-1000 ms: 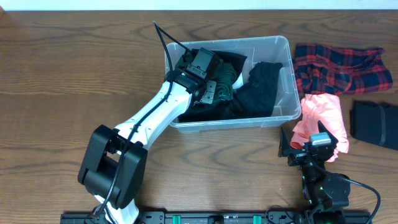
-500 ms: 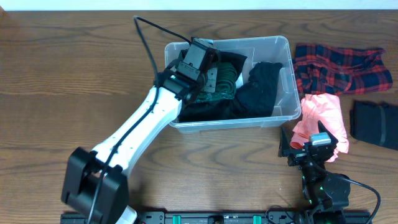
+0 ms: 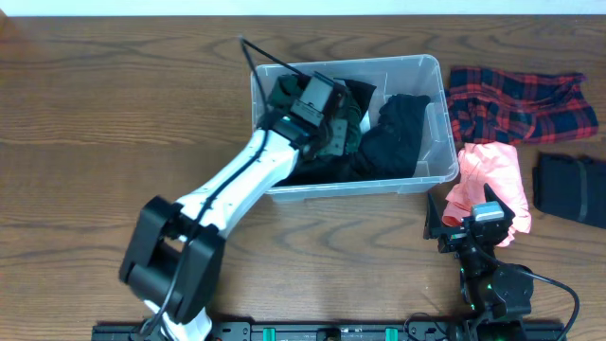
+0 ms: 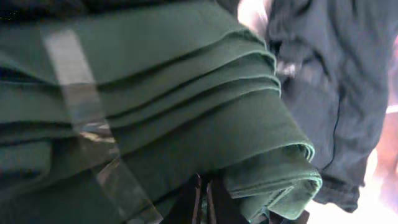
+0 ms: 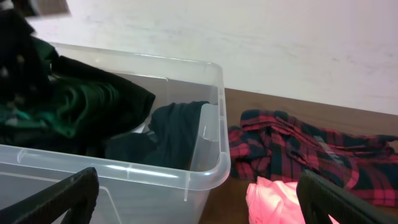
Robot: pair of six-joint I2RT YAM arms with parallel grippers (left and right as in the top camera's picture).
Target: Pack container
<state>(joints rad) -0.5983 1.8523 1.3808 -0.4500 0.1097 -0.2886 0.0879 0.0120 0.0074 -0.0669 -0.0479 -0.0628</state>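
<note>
Overhead: my left gripper [image 3: 331,135] is inside the container [image 3: 407,61], upper centre, on green cloth [image 3: 348,121] beside a black garment [image 3: 398,137]. Plaid shirt [image 3: 516,102], pink cloth [image 3: 492,175] and dark bundle [image 3: 573,189] wait outside, right; I judge it half packed.
Left wrist: fingers close together at the green folds; can't tell if pinching.
Right wrist: right gripper [image 5: 196,180] spread, empty.

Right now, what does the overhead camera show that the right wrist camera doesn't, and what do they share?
Only overhead: the whole white left arm reaching into the container, and a folded black cloth at the table's right edge. Right wrist shows more of the white wall rising behind the table. Both: the container, the green garment and black garment inside it, the red plaid cloth and pink cloth beside it, and the open right gripper.
</note>
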